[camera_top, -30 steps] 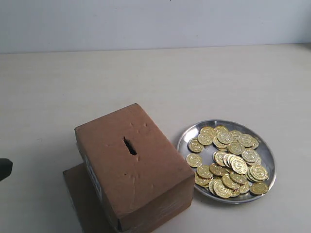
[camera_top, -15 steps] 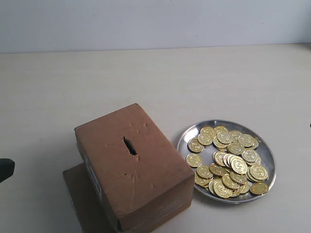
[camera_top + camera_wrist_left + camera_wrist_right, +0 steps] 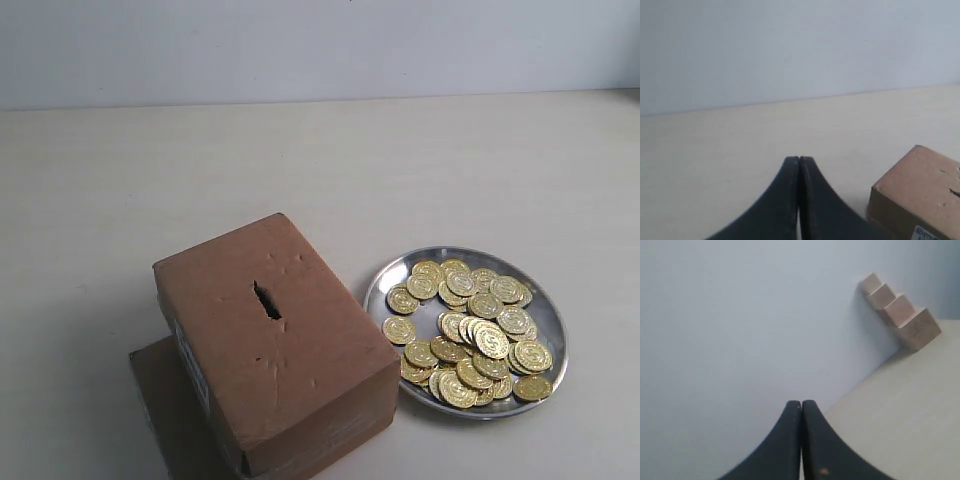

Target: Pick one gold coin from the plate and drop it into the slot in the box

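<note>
Pale bench (image 3: 300,150). Plate (image 3: 393,273) of gold coins (image 3: 487,338) lower right of frame; box (image 3: 285,365) lower centre, box slot (image 3: 267,300) on top. My left hand (image 3: 799,161), right hand (image 3: 801,404) both closed, empty. Job done, I judge; next: keep both hands away from plate and box.

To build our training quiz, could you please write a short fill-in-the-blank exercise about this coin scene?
In the exterior view, the plate of gold coins sits to the ____ of the box. The box slot is cut into the box's ____ face. The left hand and the right hand are each ____, holding nothing.
Missing words: right; top; shut.
</note>
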Robot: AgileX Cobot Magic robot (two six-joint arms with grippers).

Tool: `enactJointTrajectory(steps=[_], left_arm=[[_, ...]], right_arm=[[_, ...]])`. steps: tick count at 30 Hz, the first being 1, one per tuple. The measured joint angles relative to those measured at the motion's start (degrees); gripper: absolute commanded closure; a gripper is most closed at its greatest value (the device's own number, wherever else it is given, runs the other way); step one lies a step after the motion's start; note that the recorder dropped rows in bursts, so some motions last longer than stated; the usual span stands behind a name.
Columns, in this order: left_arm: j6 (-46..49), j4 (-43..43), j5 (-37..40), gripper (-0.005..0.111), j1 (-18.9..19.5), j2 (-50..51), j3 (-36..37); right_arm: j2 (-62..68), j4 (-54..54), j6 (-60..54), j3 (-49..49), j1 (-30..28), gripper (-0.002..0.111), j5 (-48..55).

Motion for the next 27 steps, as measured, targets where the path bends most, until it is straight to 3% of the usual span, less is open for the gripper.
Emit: enactJointTrajectory(steps=[7, 12, 20, 23, 27], left_arm=[[0.0, 0.0, -0.1, 0.107, 0.3, -6.2, 0.0], [0.0, 0.0, -1.1, 0.107, 0.5, -6.2, 2.1], [0.0, 0.0, -0.7, 0.107, 0.7, -6.2, 12.0], [0.0, 0.0, -0.3, 0.107, 0.7, -6.2, 12.7], [0.0, 0.0, -0.4, 0.107, 0.7, -6.2, 12.7]], right_arm=[[-1.4, 0.0, 0.0, 0.0, -9.4, 0.108, -0.1], [-1.4, 0.0, 0.0, 0.0, -10.0, 0.108, -0.1], [-1.4, 0.0, 0.0, 0.0, -10.0, 0.108, -1.0], [-1.4, 1.6, 0.0, 0.0, -10.0, 0.108, -5.8], [-1.4, 11.7, 0.0, 0.5, -10.0, 0.108, -18.6]])
